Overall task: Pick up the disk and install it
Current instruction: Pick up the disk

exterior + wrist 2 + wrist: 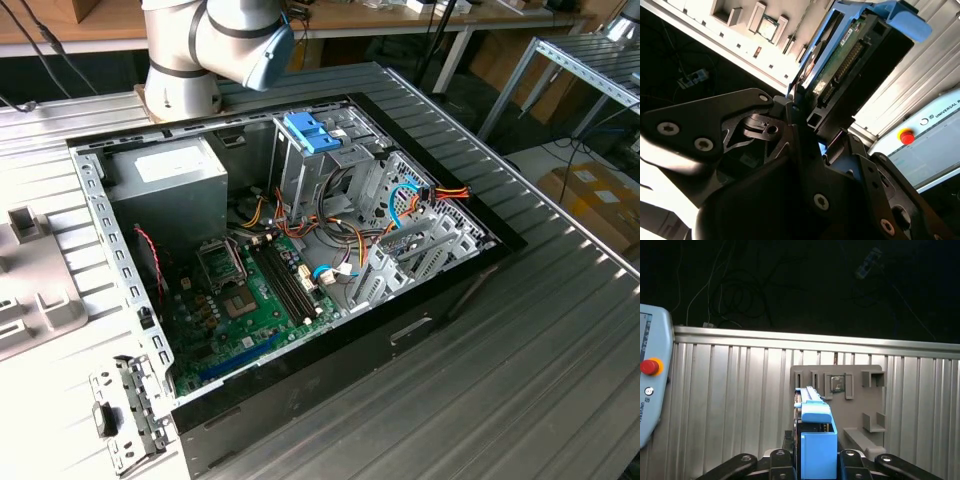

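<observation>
Fingers clamped on the disk, held edge-up above the ribbed metal surface, near a grey fixture. Open computer case on the surface; its power-supply label is illegible.

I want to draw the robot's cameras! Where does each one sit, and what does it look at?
Exterior view: off the arm, above, looking down into the open computer on the ribbed table; the arm shows behind it.
First wrist view: on the wrist, looking over the gripper, shut on the disk, toward the table.
Second wrist view: on the wrist, close beside gripper and disk.
Both wrist views share the red button.
</observation>
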Controlling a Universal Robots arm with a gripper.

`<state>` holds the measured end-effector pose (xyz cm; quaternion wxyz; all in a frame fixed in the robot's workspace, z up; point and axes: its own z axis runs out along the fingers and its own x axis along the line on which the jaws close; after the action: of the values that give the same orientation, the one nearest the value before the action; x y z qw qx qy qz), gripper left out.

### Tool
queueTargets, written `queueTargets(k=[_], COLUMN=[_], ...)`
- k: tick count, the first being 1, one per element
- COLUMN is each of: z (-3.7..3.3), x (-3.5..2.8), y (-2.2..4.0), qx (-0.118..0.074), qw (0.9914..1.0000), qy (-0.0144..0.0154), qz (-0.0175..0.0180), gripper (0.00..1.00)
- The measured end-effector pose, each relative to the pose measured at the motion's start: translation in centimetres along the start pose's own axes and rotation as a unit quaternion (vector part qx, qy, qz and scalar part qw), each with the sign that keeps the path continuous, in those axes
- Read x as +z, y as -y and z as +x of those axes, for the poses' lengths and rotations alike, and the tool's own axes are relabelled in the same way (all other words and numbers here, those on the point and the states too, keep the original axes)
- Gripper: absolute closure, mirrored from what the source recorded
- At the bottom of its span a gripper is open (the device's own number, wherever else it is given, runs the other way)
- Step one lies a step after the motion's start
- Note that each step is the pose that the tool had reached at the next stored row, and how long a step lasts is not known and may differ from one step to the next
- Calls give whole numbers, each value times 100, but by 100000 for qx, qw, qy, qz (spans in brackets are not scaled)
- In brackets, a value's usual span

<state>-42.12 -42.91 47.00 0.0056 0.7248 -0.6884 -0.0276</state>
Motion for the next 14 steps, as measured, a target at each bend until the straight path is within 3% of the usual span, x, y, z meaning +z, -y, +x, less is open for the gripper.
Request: queueTargets(k=[14], z=[53], x=[-4], y=[48], qx=[1], qw=[100000], qy=[-3], qz=[-1], gripper=[64])
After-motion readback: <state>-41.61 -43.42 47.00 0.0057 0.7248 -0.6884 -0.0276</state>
